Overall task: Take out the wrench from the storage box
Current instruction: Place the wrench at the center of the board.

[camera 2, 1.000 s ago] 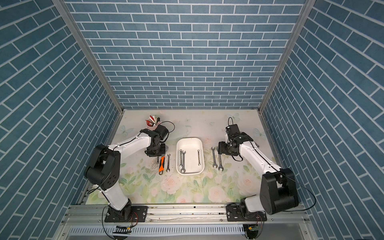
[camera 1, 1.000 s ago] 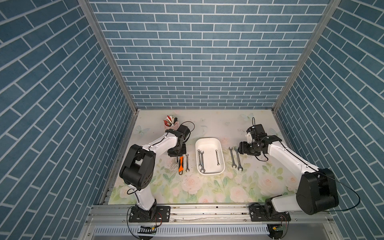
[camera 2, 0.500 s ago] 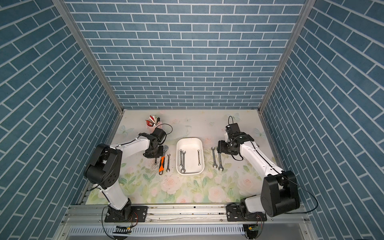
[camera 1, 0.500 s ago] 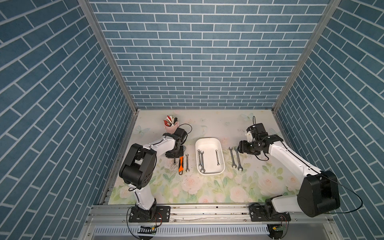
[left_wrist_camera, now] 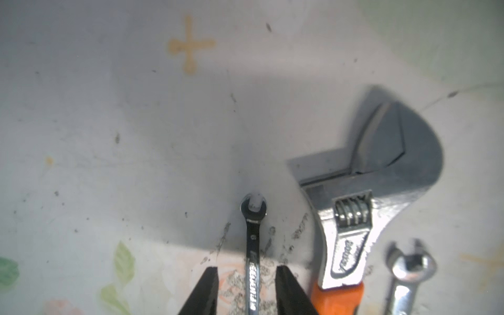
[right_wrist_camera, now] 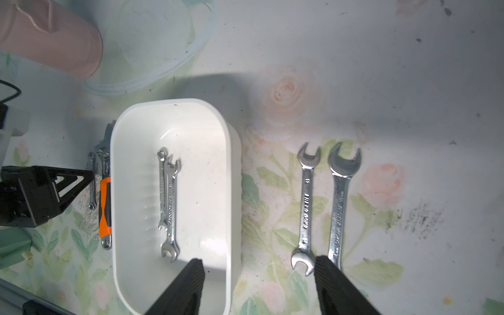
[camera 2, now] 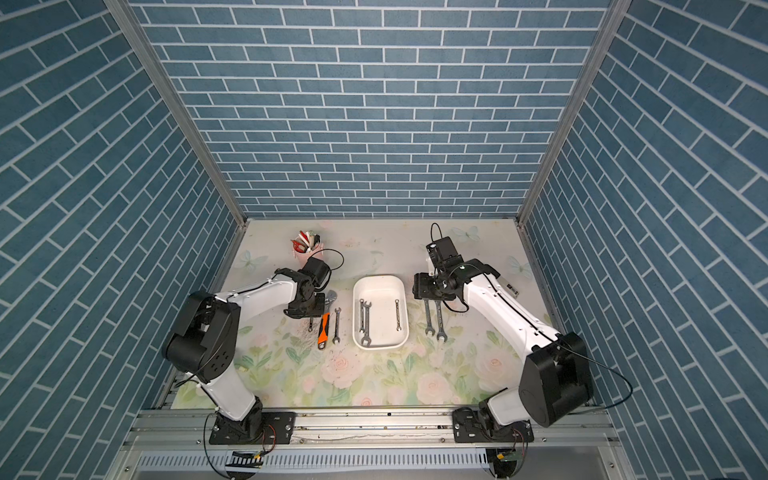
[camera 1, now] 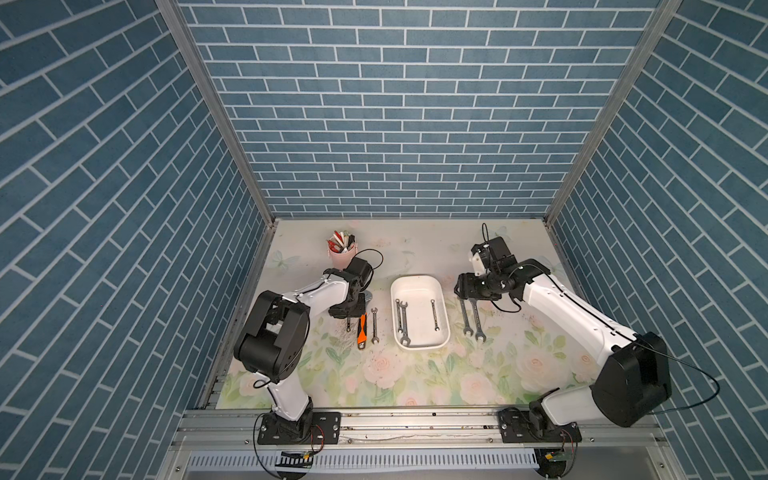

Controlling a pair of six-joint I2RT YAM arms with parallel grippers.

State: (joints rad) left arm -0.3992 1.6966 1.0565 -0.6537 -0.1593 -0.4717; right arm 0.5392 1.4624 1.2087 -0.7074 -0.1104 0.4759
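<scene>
Top view: wrench [camera 1: 434, 315] along storage box [camera 1: 419, 291]

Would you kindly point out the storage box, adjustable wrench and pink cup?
storage box [camera 1: 419, 293]: in a top view, bare floor.
adjustable wrench [left_wrist_camera: 395, 180]: left wrist view, steel head.
pink cup [camera 1: 340, 258]: in a top view, side wall.

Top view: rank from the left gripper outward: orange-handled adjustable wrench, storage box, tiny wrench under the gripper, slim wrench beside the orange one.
In a top view:
1. tiny wrench, right below the left gripper.
2. orange-handled adjustable wrench, just to the right of it.
3. slim wrench, right of that again.
4. storage box, farthest, off to the right.
</scene>
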